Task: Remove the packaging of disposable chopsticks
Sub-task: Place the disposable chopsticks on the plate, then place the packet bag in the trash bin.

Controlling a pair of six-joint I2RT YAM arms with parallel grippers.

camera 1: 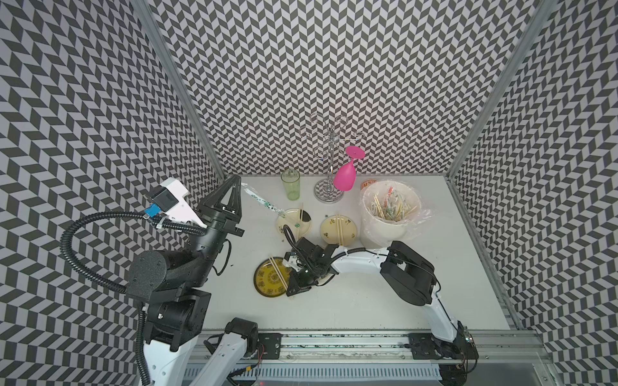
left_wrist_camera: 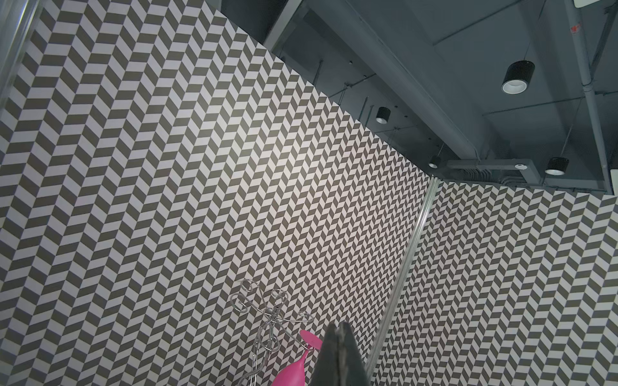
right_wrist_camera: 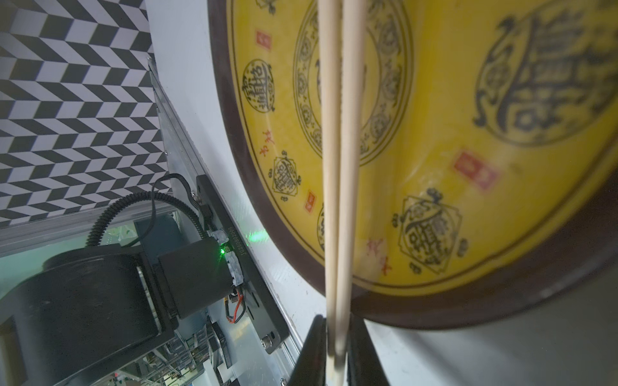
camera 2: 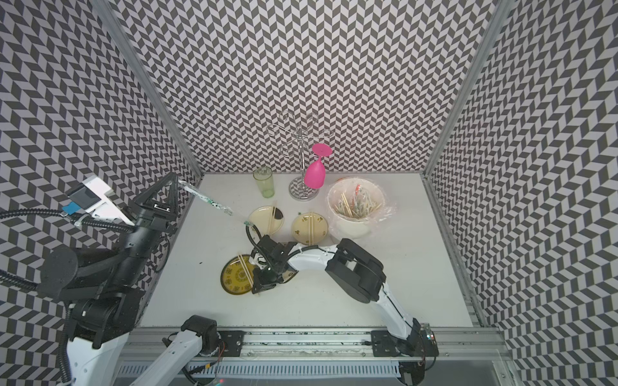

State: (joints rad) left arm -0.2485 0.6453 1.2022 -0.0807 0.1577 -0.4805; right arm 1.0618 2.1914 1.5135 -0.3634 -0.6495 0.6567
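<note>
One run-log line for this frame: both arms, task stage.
left: jaws shut on packaging, raised | right: jaws around chopsticks across yellow plate, grip unclear | stage: chopsticks out of sleeve

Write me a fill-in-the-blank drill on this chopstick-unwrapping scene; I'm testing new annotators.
1. The left gripper, jaws ____, holds the packaging up in the air.
2. The chopsticks between the right gripper's fingers lie across the ____ plate.
3. The pink wine glass hangs ____ on the wire rack.
4. The white bucket is lined with a clear plastic ____.

Missing words: shut; yellow; upside down; bag.
</note>
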